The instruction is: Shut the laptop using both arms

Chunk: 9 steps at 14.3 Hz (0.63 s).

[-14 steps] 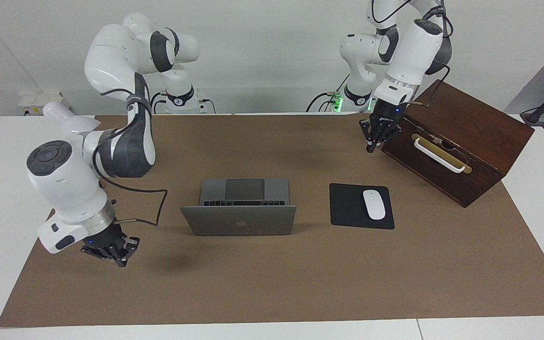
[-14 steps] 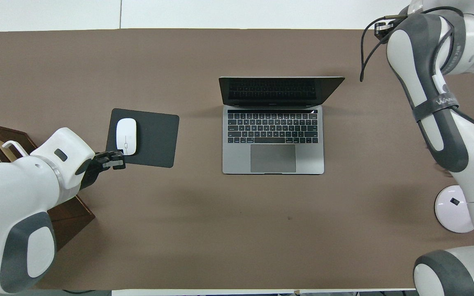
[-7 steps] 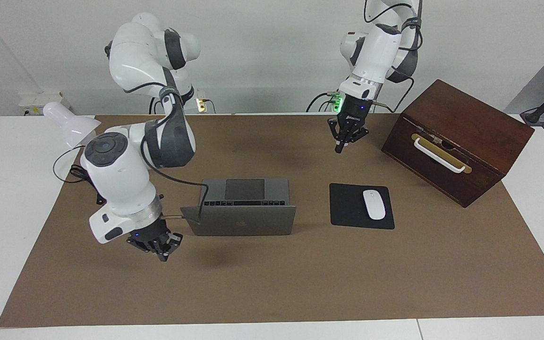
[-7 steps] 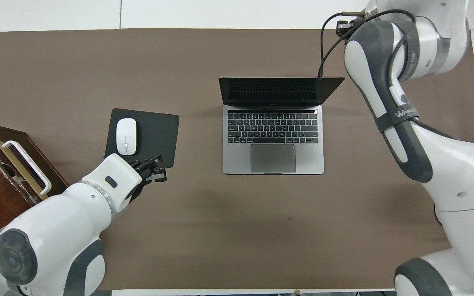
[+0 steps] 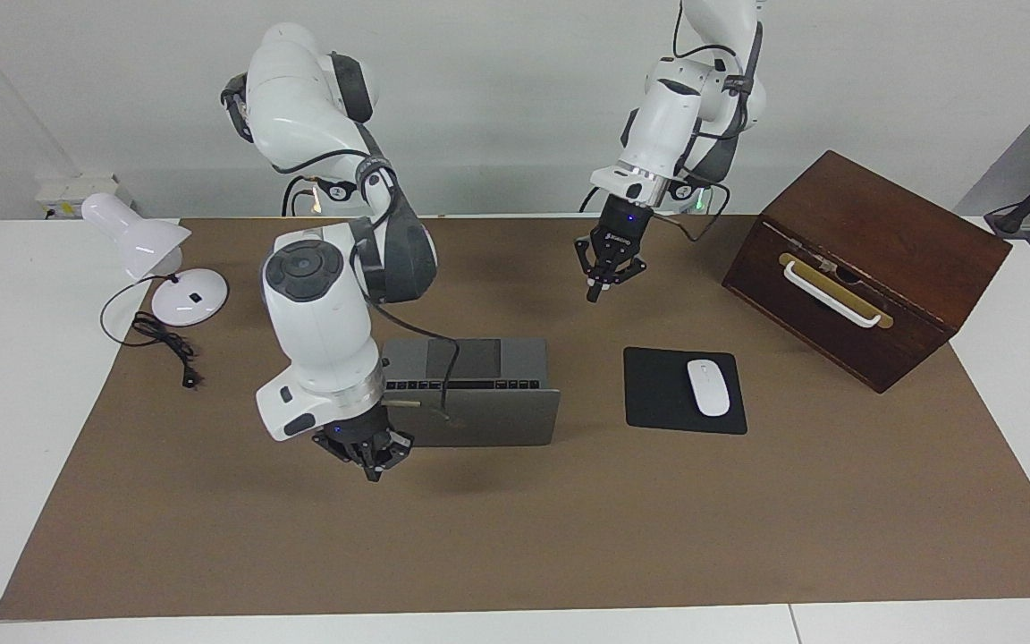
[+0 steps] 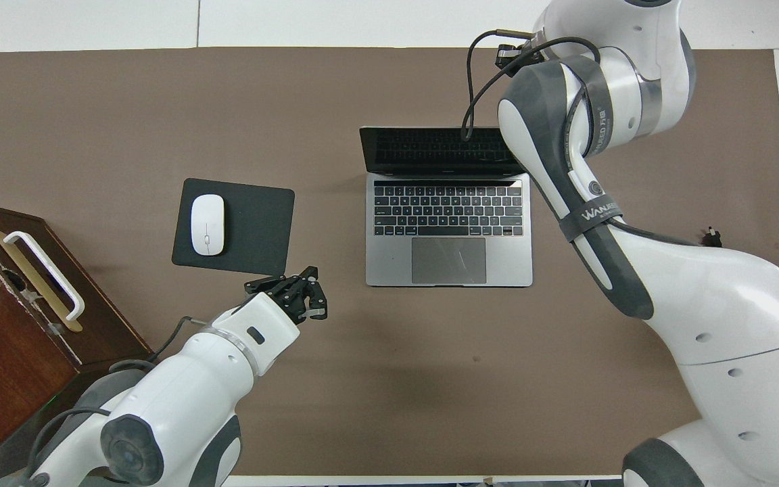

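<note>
Worktop [image 5: 882, 501] first: white, almost wholly covered by a flat matte brown mat [image 6: 92, 108]. Two glossy white jointed arms with dark grey joint caps and black cables reach over it. The right arm [image 5: 327, 313] has swung in from its end of the worktop, and its bulky wrist now stands over the corner of the laptop's raised lid; its black right end effector [image 5: 374, 467] hangs just past that lid, fingertips together, gripping nothing. The left arm [image 6: 180, 385] has drawn away from the wooden box toward the middle; its left end effector [image 5: 603, 288] hangs over bare mat nearer to the robots than the mouse pad, fingertips likewise together and holding nothing.

The dark brown wooden box [image 5: 873, 259], blocky and sharp-edged with a pale curved handle on a brass plate, sits at the left arm's end, unmoved. The laptop [image 6: 449, 230], slim silver-grey metal with black keys and a smooth grey trackpad, sits open at mid-mat, its screen upright as before. Beside it, toward the left arm's end, lies the thin black rectangular mouse pad [image 6: 254, 223] carrying a smooth white oval mouse [image 6: 207, 224]. A white desk lamp [image 5: 144, 241] with a round base, now fully uncovered, stands at the right arm's end.
</note>
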### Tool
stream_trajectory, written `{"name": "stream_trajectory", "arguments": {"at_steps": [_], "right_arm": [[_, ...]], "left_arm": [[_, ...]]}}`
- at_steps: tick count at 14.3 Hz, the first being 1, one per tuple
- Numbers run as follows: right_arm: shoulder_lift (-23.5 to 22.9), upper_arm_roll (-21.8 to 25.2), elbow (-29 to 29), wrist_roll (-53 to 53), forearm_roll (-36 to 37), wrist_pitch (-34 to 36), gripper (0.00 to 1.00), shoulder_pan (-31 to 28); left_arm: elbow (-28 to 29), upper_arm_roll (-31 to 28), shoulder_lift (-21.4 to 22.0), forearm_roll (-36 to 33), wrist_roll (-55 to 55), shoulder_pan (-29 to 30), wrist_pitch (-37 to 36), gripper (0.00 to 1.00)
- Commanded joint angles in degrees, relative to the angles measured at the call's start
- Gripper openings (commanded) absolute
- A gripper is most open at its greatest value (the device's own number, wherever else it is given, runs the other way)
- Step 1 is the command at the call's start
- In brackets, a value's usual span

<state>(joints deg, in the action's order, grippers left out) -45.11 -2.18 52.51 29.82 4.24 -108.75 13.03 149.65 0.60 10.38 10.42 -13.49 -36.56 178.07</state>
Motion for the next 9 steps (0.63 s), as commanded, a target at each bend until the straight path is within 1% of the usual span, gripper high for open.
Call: {"name": "stream_trajectory", "arguments": {"at_steps": [1, 3, 5, 8, 9], "right_arm": [[4.8, -0.2, 9.2, 1.9, 1.2, -4.3, 0.00, 0.7], [6.5, -0.2, 13.0, 1.9, 1.2, -6.6, 0.00, 0.8], [7.0, -0.2, 13.5, 0.8, 1.3, -5.8, 0.00, 0.8], [7.6, -0.4, 14.4, -0.6, 1.5, -5.1, 0.00, 1.1], [7.7, -0.4, 14.5, -3.3, 1.5, -4.9, 0.00, 1.1]], "left_arm": [[0.0, -0.9, -5.2, 0.8, 0.1, -2.9, 7.8, 0.00], [-0.2, -0.9, -8.5, 0.8, 0.1, -4.2, 12.6, 0.00], [-1.0, -0.9, -10.7, 0.8, 0.3, -5.0, 14.9, 0.00], [-2.8, -0.9, -16.1, 0.8, 0.8, -7.0, 20.0, 0.00], [-3.5, -1.0, -17.8, 0.8, 0.9, -7.4, 21.9, 0.00]]}}
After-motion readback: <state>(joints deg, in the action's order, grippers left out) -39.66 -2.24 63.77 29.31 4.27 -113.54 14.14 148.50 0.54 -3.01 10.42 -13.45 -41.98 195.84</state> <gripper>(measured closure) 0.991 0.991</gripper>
